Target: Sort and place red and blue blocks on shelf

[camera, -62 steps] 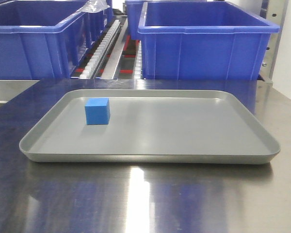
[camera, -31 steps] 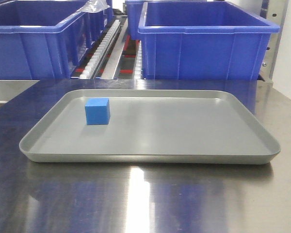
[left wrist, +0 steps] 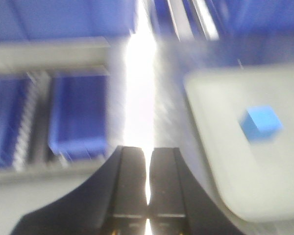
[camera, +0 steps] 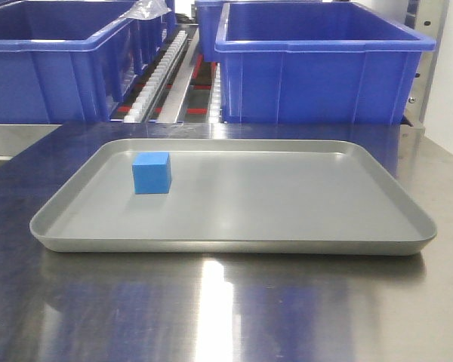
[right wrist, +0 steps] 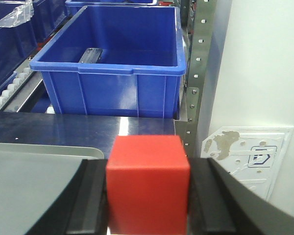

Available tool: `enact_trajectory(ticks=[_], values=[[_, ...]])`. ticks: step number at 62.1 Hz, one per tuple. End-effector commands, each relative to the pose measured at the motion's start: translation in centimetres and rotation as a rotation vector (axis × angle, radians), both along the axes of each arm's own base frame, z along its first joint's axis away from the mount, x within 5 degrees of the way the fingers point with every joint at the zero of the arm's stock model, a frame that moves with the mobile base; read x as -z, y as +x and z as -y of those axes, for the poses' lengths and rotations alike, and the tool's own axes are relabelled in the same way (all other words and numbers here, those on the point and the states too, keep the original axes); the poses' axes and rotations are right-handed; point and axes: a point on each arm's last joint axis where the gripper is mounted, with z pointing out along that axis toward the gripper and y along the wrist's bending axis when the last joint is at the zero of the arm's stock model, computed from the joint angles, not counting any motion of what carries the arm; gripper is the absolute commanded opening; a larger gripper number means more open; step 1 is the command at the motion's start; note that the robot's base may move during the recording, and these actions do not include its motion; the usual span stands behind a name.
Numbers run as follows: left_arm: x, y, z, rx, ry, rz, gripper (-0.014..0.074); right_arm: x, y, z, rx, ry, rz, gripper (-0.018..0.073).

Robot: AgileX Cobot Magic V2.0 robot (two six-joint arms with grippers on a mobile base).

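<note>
The right gripper point(right wrist: 148, 198) clamps the red block point(right wrist: 148, 181), with the tray point(camera: 287, 226) off to its left. The left gripper point(left wrist: 148, 169), blurred, is pinched closed on nothing. The blue block point(camera: 152, 173) sits rear-left on the tray. Behind it, bins point(camera: 325, 75) stand on the shelf point(camera: 162, 75).

**Three viewpoints on one surface point(camera: 211, 317).**
The front view sits low and near, facing across the tray point(camera: 287, 204) to the far bins point(camera: 53, 83); the blurred left wrist view shares the tray; the right wrist view, close behind its tool point(right wrist: 148, 171) and red block point(right wrist: 148, 191), shares the right bin point(right wrist: 108, 93).
</note>
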Motion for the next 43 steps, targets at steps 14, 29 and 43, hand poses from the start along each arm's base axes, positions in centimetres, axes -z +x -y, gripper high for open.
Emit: enact_trajectory(ticks=[14,29,43], values=[[-1.4,7.8,4.5,0.053,-0.054,-0.236,0.0125,-1.6,-0.1,0.1,0.009,-0.009,0.102,0.0089],[-0.8,13.3,7.6,-0.033,-0.06,-0.379,0.0126,-1.6,-0.1,0.1,0.009,-0.009,0.101,0.0089],[0.5,16.1,11.3,-0.047,-0.005,-0.509,0.02,-1.6,-0.1,0.1,0.009,-0.009,0.101,0.0089]])
